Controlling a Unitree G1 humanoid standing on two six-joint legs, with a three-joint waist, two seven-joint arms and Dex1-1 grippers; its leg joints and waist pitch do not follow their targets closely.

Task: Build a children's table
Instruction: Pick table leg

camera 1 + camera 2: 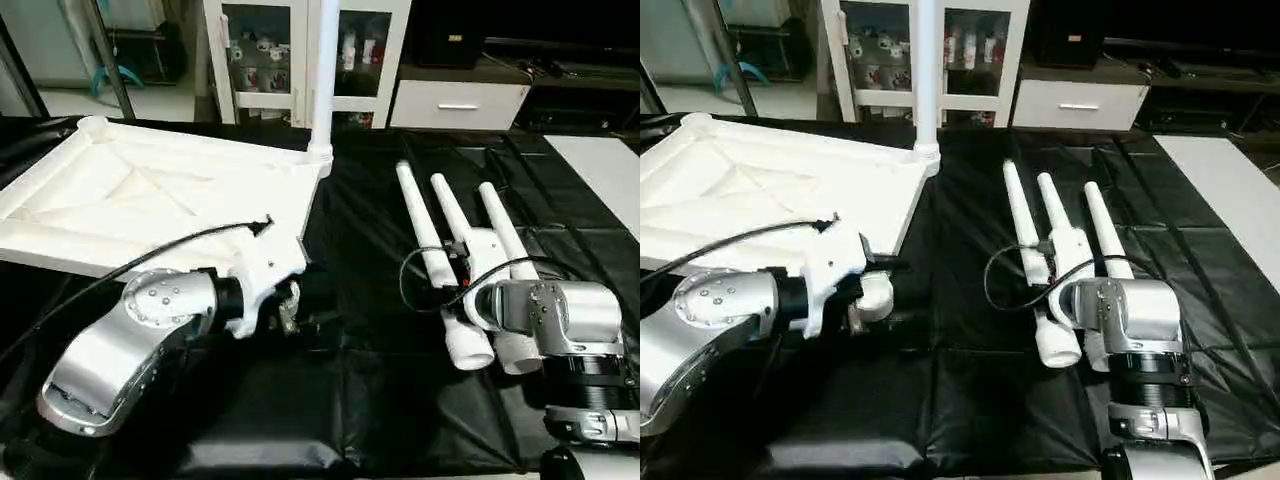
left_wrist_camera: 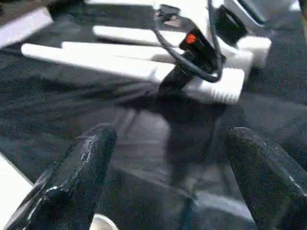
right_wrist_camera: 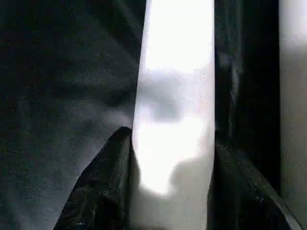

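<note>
The children's table lies in parts on a black mat. Its white tabletop [image 1: 150, 200] rests upside down at the left, ribs up, with one leg [image 1: 323, 70] standing upright in the far right corner socket. Three more white tube legs [image 1: 500, 230] lie side by side to the right. My right gripper [image 3: 172, 143] is shut on the leftmost of these legs [image 3: 175, 96], a black finger pressed against each side. My left gripper [image 2: 172, 139] hovers low over the mat beside the tabletop's near right corner, open wide with nothing between its fingers [image 2: 86, 158].
A flat white board [image 1: 600, 170] lies at the mat's far right edge. Behind the mat stand a glass-door cabinet [image 1: 270, 50] and a white drawer unit [image 1: 460, 100]. Bare black mat [image 1: 350, 400] stretches between my two arms.
</note>
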